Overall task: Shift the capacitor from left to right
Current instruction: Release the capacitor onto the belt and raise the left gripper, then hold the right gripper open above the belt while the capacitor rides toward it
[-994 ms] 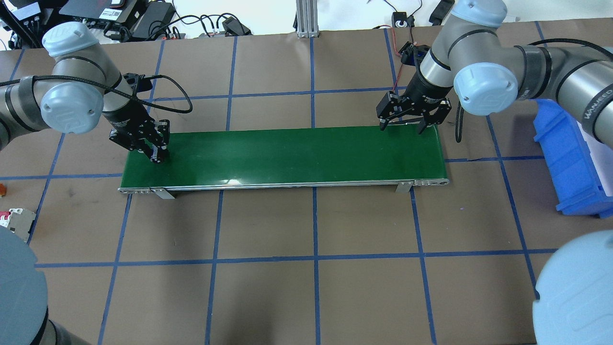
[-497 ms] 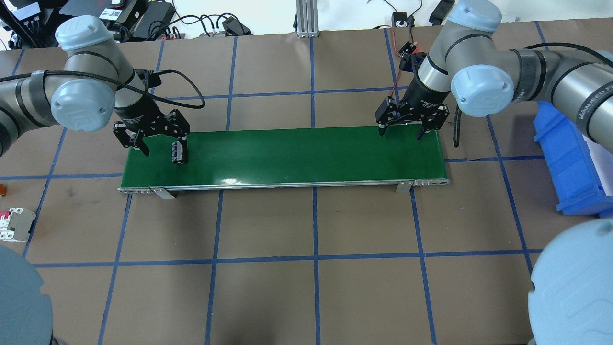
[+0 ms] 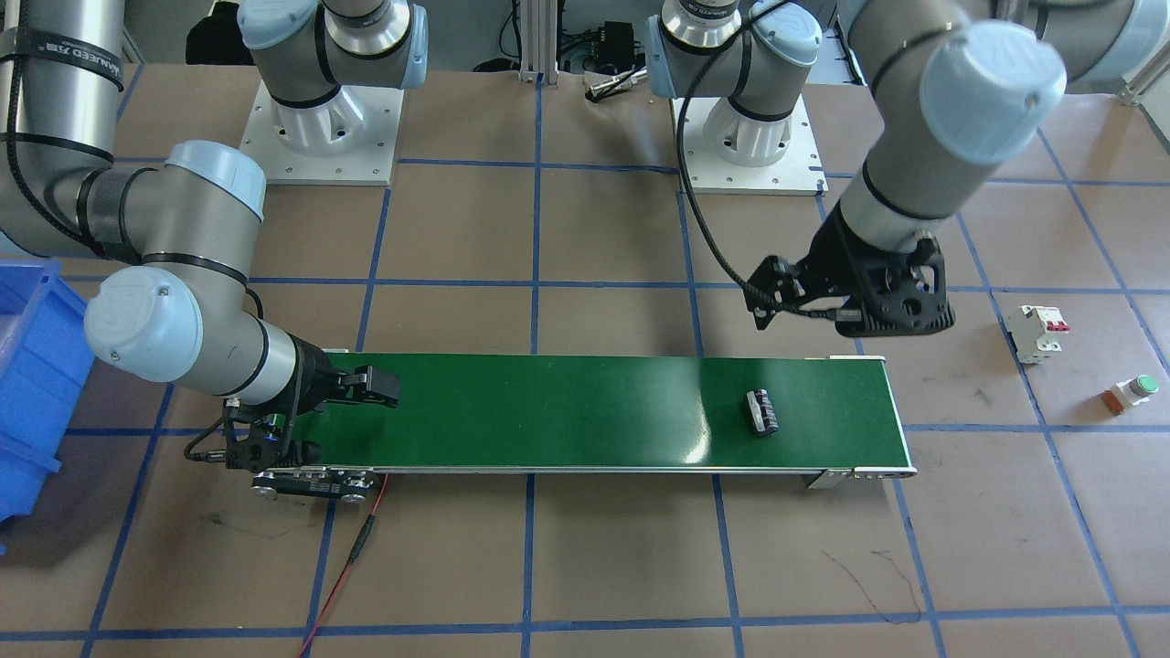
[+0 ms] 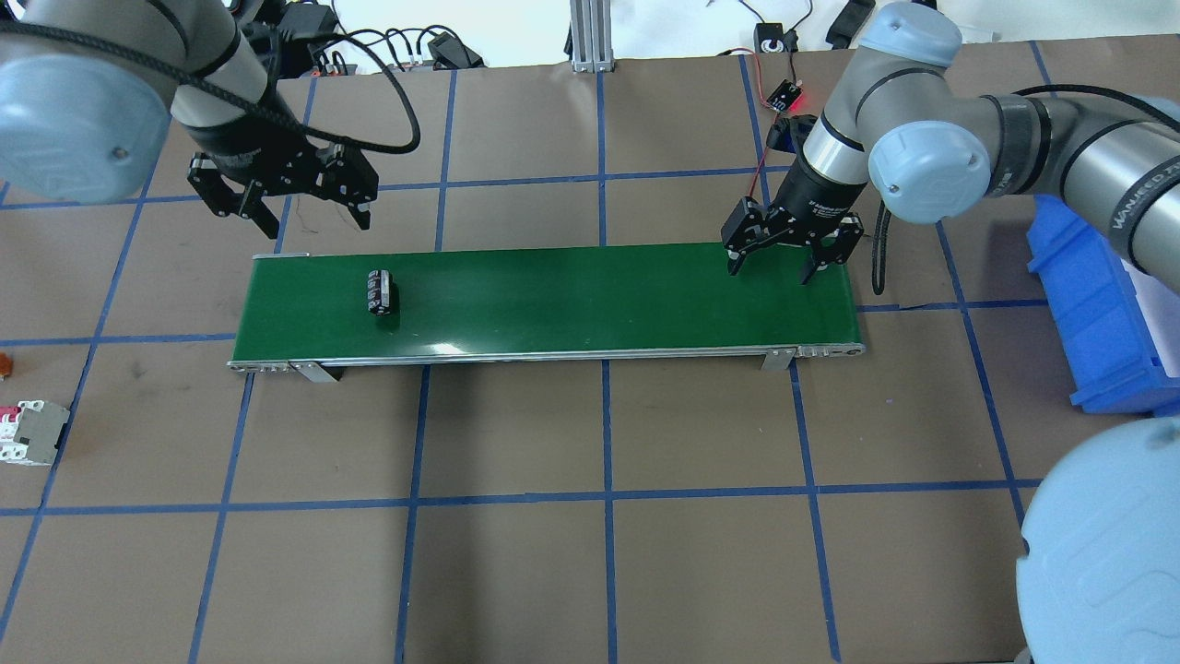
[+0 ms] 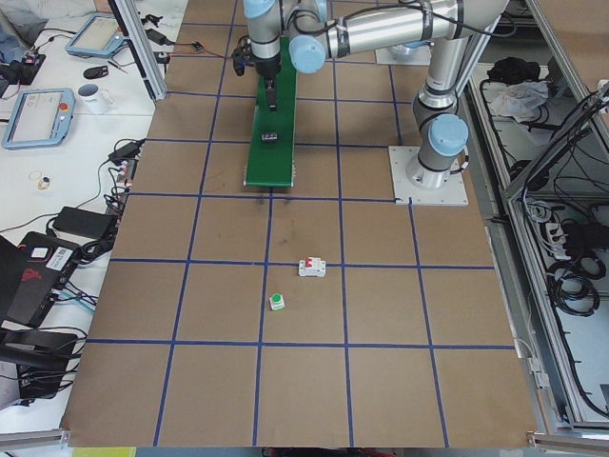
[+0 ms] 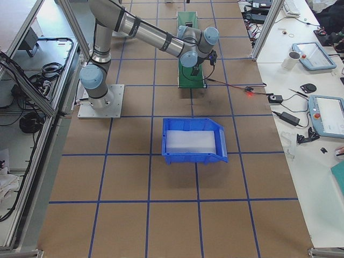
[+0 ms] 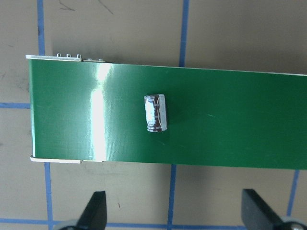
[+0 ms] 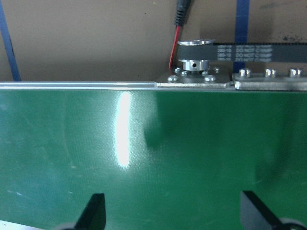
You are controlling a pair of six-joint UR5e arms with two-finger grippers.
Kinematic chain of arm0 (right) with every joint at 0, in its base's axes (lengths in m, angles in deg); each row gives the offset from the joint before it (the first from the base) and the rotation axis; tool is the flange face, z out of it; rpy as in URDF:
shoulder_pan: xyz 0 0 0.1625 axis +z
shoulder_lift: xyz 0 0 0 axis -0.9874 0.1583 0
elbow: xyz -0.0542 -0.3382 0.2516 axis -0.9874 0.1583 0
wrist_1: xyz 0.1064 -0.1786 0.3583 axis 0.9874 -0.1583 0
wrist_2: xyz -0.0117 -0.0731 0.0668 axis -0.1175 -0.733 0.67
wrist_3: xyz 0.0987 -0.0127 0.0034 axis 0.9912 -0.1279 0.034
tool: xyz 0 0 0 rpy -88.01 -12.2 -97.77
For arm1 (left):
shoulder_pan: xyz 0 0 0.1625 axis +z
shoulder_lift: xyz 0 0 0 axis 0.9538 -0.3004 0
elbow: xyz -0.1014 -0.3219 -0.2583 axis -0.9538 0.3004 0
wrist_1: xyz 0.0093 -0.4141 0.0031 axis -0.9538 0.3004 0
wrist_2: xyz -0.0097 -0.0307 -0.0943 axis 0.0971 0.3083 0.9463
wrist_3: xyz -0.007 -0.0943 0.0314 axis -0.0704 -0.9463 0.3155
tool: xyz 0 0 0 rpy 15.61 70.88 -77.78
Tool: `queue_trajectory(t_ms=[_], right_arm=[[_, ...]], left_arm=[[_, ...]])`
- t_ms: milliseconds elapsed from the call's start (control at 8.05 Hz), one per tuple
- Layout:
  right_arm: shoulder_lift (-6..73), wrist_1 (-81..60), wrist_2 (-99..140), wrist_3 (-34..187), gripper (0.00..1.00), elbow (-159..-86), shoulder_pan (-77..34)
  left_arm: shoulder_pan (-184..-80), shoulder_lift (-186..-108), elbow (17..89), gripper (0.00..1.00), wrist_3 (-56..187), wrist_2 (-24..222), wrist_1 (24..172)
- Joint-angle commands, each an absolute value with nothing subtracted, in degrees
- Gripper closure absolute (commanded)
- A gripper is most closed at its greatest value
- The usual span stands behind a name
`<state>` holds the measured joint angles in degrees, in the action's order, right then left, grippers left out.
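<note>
On the tabletop [image 4: 516, 443] there was one green conveyor belt [image 4: 572, 300], parallel to the long edges. One capacitor [image 4: 380, 291] lay on its side on the belt, at the end nearer to the left edge of the tabletop, and nothing touched it.

There were two pincers. The left pincer [image 4: 316, 217] hung wide open and held nothing, above the far rim of the belt and apart from the capacitor. The right pincer [image 4: 772, 269] was also spread wide, low over the other end of the belt.

One blue bin [image 6: 191, 157] stood near the right edge; its inside showed only a pale floor. Near the left edge lay one white breaker [image 3: 1039, 332] and one green push-button [image 3: 1133, 390].
</note>
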<state>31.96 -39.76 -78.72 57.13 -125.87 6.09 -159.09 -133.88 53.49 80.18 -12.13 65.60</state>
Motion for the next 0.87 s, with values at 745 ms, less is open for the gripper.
queue_trajectory(t_ms=[745], right_arm=[[32.0, -45.6, -78.4, 52.1, 0.00, -125.7, 7.2]], left_arm=[[-163.6, -128.5, 42.4, 0.00, 80.5, -12.8, 74.0]])
